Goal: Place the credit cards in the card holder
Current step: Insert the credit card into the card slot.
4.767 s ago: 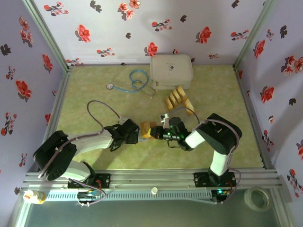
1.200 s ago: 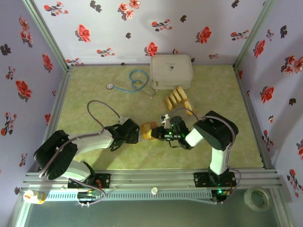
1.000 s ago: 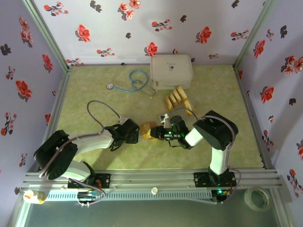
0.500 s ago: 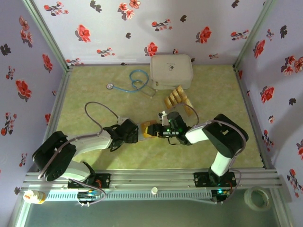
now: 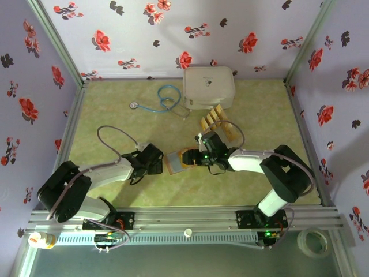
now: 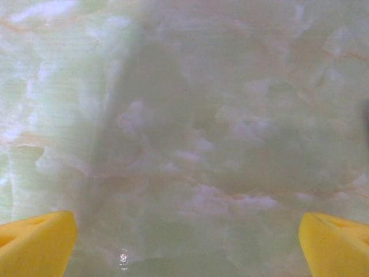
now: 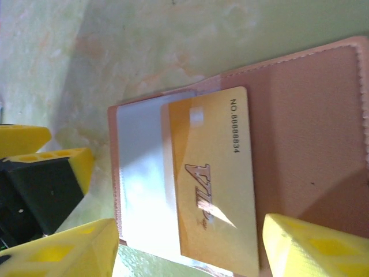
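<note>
Green marbled worktop (image 5: 115,121), floral walls: both my arms reach in low and meet mid-table at the open card holder (image 5: 174,162).

Right hand (image 7: 190,254) hovers over the holder, fingers spread wide, gripping nothing. One gold card (image 7: 216,173) lies flat on the holder's inner face, its left edge at the clear pocket; can't tell if it is under the plastic. Left hand (image 6: 184,248) sits just beside the holder's left edge, fingers also wide and empty, looking down at bare worktop. The remaining credit cards (image 5: 218,118) are fanned behind my right wrist, near the white case (image 5: 209,86) and the stethoscope (image 5: 164,98).
</note>
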### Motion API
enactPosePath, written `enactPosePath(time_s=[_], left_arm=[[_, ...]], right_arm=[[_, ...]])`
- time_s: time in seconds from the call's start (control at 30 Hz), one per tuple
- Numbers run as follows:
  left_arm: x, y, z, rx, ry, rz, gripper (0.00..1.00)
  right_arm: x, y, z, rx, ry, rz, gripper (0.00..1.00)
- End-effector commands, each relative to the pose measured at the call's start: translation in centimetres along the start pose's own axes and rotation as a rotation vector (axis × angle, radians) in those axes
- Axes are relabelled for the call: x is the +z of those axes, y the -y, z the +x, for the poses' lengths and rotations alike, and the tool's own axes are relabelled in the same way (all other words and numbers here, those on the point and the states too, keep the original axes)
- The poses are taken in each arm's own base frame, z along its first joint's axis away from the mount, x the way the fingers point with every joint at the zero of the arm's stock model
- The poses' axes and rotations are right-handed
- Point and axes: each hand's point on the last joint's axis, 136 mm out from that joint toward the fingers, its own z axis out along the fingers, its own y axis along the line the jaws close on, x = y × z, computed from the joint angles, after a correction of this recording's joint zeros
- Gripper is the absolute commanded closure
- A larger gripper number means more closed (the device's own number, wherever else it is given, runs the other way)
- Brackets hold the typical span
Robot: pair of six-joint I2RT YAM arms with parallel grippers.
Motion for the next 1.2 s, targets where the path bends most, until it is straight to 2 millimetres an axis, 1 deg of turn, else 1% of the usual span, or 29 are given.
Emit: enactPosePath(time_s=[0.0, 0.07, 0.2, 0.27, 0.37, 0.47, 0.5, 0.63, 0.83, 1.17], left_arm=[[-0.4, -0.1, -0.5, -0.014, 0.003, 0.0, 0.01], [-0.4, 0.3, -0.6, -0.003, -0.002, 0.011, 0.01], [-0.5, 1.0, -0.9, 0.008, -0.015, 0.03, 0.01], [-0.6, 1.5, -1.2, 0.006, -0.013, 0.043, 0.01], [-0.6, 2.0, -1.6, 0.004, -0.012, 0.055, 0.01], [-0.5, 2.2, -1.8, 0.006, -0.019, 0.047, 0.02], [-0.4, 2.2, -1.9, 0.007, -0.02, 0.043, 0.02], [0.0, 2.0, -1.6, 0.009, -0.035, 0.016, 0.02], [0.7, 1.8, -1.1, 0.025, -0.063, -0.012, 0.02], [1.6, 2.0, -0.8, 0.045, -0.078, -0.027, 0.02]], right_arm=[[-1.1, 0.5, -0.7, -0.042, 0.006, 0.086, 0.31], [-1.4, 0.5, -1.2, -0.055, 0.014, 0.111, 0.33], [-1.9, 1.7, -2.2, -0.086, 0.005, 0.239, 0.43], [-1.9, 2.5, -2.7, -0.106, -0.013, 0.304, 0.53], [-1.4, 3.1, -3.0, -0.138, -0.044, 0.355, 0.71], [-0.8, 3.6, -3.0, -0.153, -0.074, 0.381, 0.82], [-0.5, 3.8, -3.0, -0.155, -0.081, 0.386, 0.83], [0.0, 4.4, -2.8, -0.162, -0.1, 0.409, 0.88], [0.7, 4.9, -2.3, -0.161, -0.127, 0.41, 0.89], [1.3, 3.9, -1.9, -0.161, -0.15, 0.377, 0.9]])
